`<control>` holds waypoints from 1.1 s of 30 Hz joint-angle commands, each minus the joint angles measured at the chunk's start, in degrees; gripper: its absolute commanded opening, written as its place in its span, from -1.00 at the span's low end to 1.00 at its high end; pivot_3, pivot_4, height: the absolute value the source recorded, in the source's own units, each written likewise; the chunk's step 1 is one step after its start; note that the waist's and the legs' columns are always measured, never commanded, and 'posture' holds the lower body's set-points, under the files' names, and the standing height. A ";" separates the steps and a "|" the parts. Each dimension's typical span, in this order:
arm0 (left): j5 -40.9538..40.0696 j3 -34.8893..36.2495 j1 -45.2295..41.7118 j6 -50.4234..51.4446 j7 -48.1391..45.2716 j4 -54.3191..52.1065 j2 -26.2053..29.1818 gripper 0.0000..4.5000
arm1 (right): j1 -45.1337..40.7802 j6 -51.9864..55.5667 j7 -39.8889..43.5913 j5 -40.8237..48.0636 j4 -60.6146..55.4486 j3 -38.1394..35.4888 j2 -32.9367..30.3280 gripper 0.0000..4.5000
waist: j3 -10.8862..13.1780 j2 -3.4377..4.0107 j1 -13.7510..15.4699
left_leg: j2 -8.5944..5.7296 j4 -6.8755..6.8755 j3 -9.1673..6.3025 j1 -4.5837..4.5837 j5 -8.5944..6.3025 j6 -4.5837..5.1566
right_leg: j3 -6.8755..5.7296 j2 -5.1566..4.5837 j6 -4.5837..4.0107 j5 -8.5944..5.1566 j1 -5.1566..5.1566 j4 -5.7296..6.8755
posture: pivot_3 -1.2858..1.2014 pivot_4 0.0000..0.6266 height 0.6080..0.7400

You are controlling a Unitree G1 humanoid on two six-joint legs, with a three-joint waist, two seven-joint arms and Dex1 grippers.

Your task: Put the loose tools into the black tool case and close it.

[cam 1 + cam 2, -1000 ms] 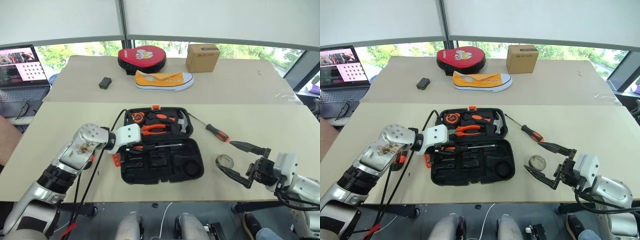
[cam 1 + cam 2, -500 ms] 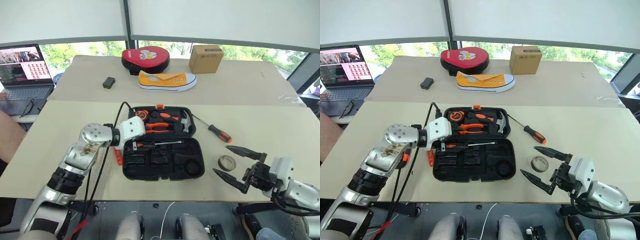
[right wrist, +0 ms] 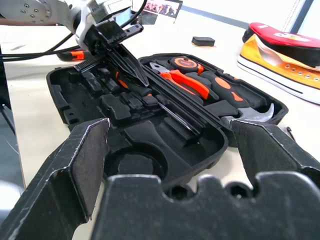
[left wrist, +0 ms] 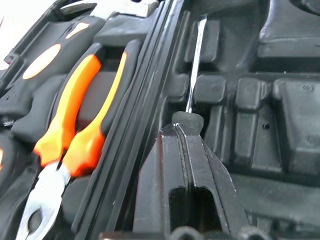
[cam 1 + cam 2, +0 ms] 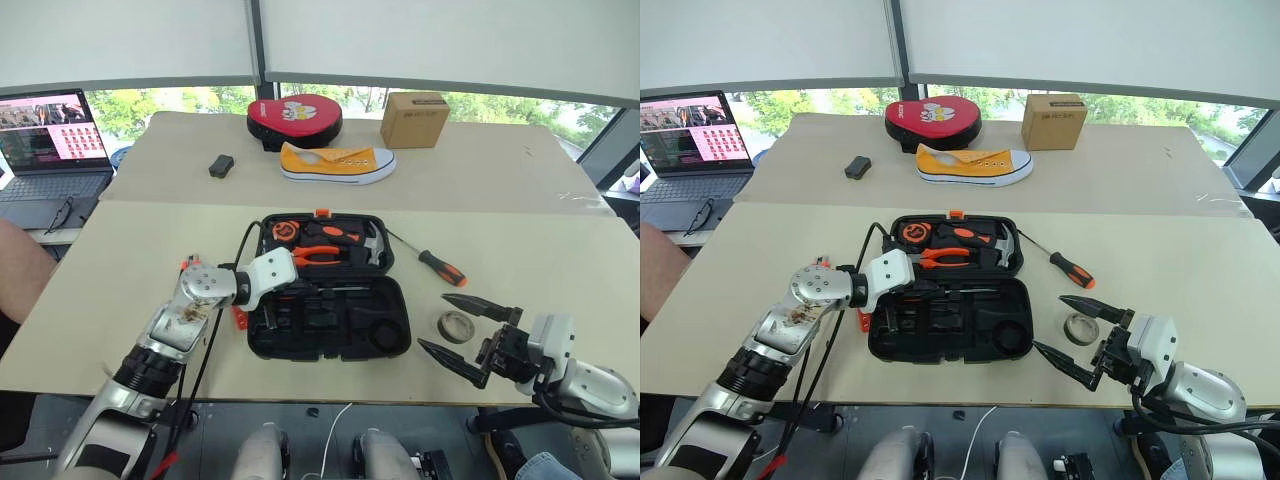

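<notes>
On the far left I see a laptop (image 5: 45, 135) on a side desk. On the near desk (image 5: 120, 250) my left pincer (image 5: 285, 293) reaches into the left part of the near half of the open black tool case (image 5: 328, 285); its fingers (image 4: 192, 165) are pressed together, tips against the neck of a screwdriver (image 4: 194, 75) that lies in its slot along the hinge. An orange tool (image 5: 238, 316) lies on the desk just left of the case, partly hidden by my arm, and I cannot tell what it is. The far half of the case holds the orange-handled pliers (image 5: 320, 254), a tape measure (image 5: 282, 231) and a hammer (image 5: 372, 248). To the right of the case a second screwdriver (image 5: 432, 263) lies loose on the desk, and nearer to me sits the grey tape roll (image 5: 455, 325). My right pincer (image 5: 458, 331) hangs low over the near edge with its fingers spread wide, holding nothing, just near of the roll. On the far desk lie a small black object (image 5: 221, 165), a red pad (image 5: 295, 114), a yellow shoe (image 5: 337, 162) and a cardboard box (image 5: 413, 118).
</notes>
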 commanded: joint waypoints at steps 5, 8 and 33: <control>-13.65 13.34 1.47 -2.51 -1.53 -1.64 -2.82 -0.69 | 2.18 1.94 -6.02 0.88 4.06 -9.15 -0.87 1.00 | -0.01 0.00 0.16 | 0.00 0.09 -0.01 -0.10 0.00 0.01 | 0.01 -0.04 0.03 0.02 -0.04 0.02 | 0.03 -0.52 1.00; -22.67 20.90 7.41 -3.29 -8.17 -5.30 0.71 -0.20 | 2.68 2.41 -6.60 -1.01 10.10 -12.58 -2.76 1.00 | -0.01 0.01 -0.51 | 0.05 0.08 -0.02 -0.09 -0.02 0.02 | 0.01 -0.03 0.03 0.02 -0.07 0.02 | 0.03 -0.52 1.00; -34.03 26.45 26.69 -3.31 -12.76 -16.73 3.34 1.00 | -51.58 23.75 -3.43 -25.22 48.95 19.37 -9.42 0.78 | -0.10 0.28 -1.75 | -0.06 -0.08 0.12 -0.10 0.11 0.19 | 0.00 -0.22 0.02 0.06 -0.17 -0.05 | 0.03 -0.52 1.00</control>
